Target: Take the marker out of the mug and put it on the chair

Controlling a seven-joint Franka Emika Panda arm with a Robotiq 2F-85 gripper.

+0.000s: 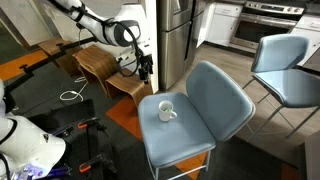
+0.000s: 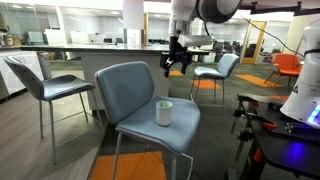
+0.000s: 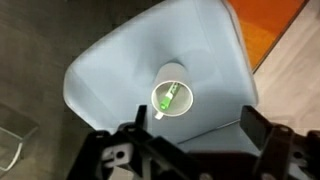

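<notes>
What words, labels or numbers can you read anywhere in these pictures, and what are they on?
None can be read.
The mug looks plain white.
The marker is too small and blurred to show any print.
The chair shows no label.

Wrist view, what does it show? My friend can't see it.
A white mug with a green marker inside stands on a grey-blue chair. The open tool shows along the bottom edge, holding nothing.

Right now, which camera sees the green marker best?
The wrist view: it looks straight down into the mug, showing the marker inside. In both exterior views only a little of the marker shows, at the mug's rim.
</notes>
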